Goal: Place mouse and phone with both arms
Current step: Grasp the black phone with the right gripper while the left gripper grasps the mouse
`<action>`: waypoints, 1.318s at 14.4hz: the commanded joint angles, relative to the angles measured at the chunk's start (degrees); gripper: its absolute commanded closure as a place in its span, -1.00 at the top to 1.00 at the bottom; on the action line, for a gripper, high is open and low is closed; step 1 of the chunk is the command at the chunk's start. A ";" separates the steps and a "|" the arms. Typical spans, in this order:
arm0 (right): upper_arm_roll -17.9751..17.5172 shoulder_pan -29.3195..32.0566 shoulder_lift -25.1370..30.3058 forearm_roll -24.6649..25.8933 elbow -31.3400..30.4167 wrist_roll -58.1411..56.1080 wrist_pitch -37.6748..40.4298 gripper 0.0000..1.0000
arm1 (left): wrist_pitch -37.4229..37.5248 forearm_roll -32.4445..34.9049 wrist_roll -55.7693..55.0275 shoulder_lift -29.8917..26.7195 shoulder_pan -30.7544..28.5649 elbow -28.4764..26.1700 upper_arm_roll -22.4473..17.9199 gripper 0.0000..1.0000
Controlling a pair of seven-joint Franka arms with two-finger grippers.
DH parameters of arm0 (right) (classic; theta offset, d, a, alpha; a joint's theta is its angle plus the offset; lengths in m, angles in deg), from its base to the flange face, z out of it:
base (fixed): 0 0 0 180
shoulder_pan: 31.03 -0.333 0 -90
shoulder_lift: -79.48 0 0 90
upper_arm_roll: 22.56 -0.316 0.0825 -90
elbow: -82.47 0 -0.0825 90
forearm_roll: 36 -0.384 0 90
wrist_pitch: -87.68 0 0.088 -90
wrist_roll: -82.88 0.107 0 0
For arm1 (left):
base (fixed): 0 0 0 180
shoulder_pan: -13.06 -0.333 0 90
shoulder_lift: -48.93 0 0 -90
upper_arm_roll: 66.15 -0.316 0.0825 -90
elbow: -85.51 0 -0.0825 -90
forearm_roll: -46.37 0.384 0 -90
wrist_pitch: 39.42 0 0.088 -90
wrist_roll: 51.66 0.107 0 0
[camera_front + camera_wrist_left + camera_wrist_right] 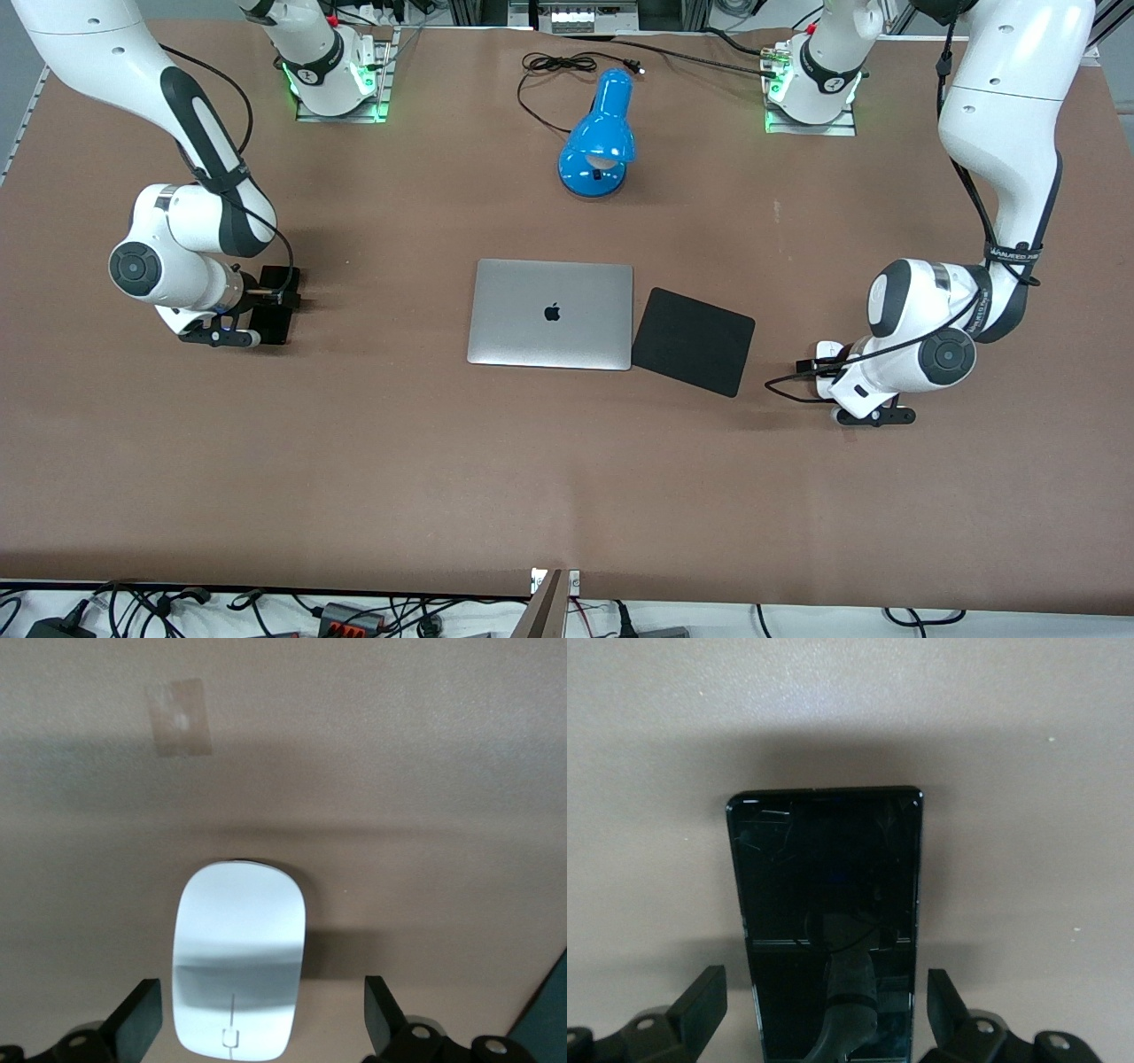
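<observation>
The white oval mouse (239, 957) lies on the brown table toward the left arm's end. My left gripper (259, 1023) is low over it and open; its fingers (137, 1019) stand on either side with gaps. In the front view the mouse (827, 348) peeks out beside the left gripper (828, 368). The black phone (828, 904) lies flat toward the right arm's end. My right gripper (824, 1010) is open and straddles the phone's near end without touching. The front view shows the phone (276, 332) under the right gripper (270, 299).
A closed silver laptop (551, 313) lies mid-table with a black square pad (694, 341) beside it toward the left arm's end. A blue desk lamp (598, 137) and its cable lie nearer the bases. A tape patch (180, 718) is on the table.
</observation>
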 commanded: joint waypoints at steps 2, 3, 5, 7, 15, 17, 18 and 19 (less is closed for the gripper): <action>-0.35 0.66 -0.85 -0.08 -0.25 0.78 -0.49 1.00 | -0.86 1.73 4.46 0.48 -0.26 0.23 -0.02 1.00; -0.35 0.75 -0.86 -0.08 -0.25 0.70 -0.49 1.00 | -1.03 2.00 5.86 0.66 -0.70 0.32 0.07 1.00; -0.35 1.45 -0.94 -0.08 -0.16 0.61 -0.49 1.00 | -1.12 2.09 5.97 0.84 -0.70 0.32 -0.02 1.00; -0.35 1.45 -1.12 -0.08 0.01 0.61 -0.49 1.00 | -1.21 2.00 5.97 1.10 -0.70 0.32 0.07 1.00; -0.44 1.45 -2.00 0.01 0.28 -0.18 -0.85 0.36 | -1.21 2.00 5.97 1.36 -0.70 0.41 -0.02 0.59; -0.44 1.45 -1.91 0.01 0.28 -0.36 -0.76 -0.04 | -1.12 2.09 5.97 1.36 -0.70 0.50 -0.02 0.38; -0.44 1.37 -1.74 0.01 0.28 -0.45 -0.58 -0.21 | -1.04 2.09 5.97 1.36 -0.70 0.58 -0.02 0.31; -0.44 1.37 -1.47 0.01 0.28 -0.45 -0.41 -0.38 | -0.86 2.00 5.88 1.36 -0.70 0.67 -0.02 0.25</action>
